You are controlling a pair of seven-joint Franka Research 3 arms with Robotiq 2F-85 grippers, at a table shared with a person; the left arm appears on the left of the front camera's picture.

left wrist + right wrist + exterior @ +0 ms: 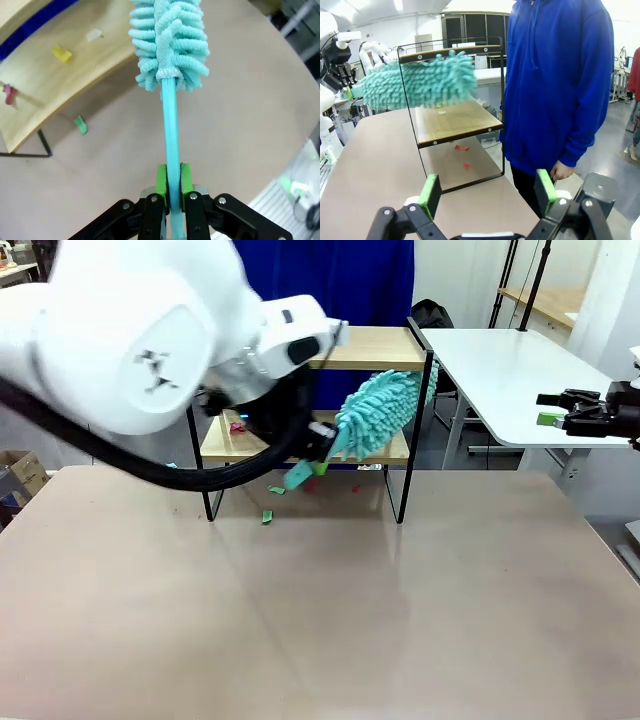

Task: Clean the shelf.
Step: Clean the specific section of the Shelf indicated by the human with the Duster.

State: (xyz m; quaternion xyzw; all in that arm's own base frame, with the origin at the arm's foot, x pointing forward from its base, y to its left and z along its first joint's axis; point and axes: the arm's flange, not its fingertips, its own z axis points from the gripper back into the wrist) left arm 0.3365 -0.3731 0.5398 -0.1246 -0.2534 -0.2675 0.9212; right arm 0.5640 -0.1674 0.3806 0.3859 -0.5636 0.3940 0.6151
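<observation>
The shelf (pixel 368 348) stands at the table's far side, two wooden boards in a black frame. My left gripper (pixel 316 458) is shut on the thin handle of a turquoise fluffy duster (pixel 380 410), whose head lies over the right end of the lower board (pixel 235 445). In the left wrist view the green pads (pixel 161 181) clamp the handle (pixel 171 135) and the duster head (pixel 170 40) reaches past the board's edge (pixel 45 85). My right gripper (pixel 555 409) hangs open off to the right, facing the shelf (pixel 455 120) and duster (pixel 420 82).
Small scraps lie about: yellow (pixel 61 54), white (pixel 94 35) and red (pixel 8 92) ones on the lower board, green ones (pixel 267 517) on the table, red ones (pixel 461 147) under the shelf. A person in a blue hoodie (pixel 560 85) stands behind. A white side table (pixel 510 370) is at right.
</observation>
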